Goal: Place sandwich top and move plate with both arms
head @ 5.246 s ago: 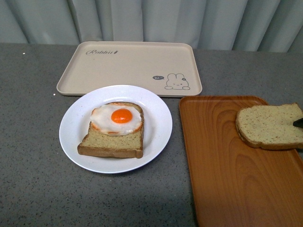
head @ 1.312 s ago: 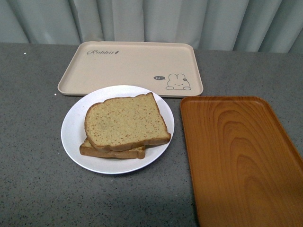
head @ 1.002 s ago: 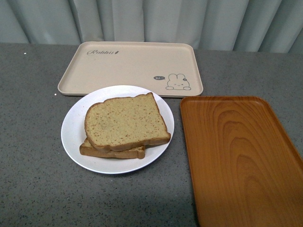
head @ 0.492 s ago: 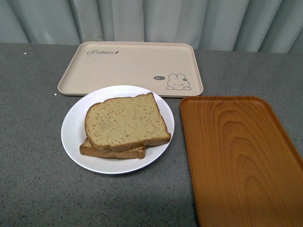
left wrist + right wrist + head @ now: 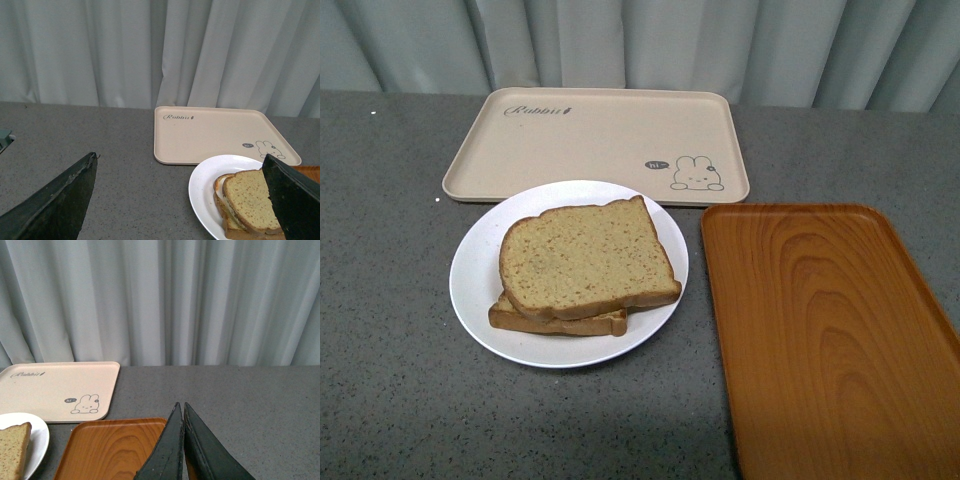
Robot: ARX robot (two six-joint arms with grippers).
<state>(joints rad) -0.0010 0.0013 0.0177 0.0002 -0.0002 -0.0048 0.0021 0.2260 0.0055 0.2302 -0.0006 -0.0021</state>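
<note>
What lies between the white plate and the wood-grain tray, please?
Only a narrow strip of bare grey countertop separates the white plate from the wood-grain tray. The front view shows it, and the two do not touch.

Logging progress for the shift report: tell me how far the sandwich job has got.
Done: the sandwich top lies on the lower slice on the plate. In hand: nothing. The left gripper is open and the right gripper is shut and empty; neither touches the plate. Left: the two-arm plate move. The plate sits on the grey table, in front of the beige tray and left of the wooden tray.
</note>
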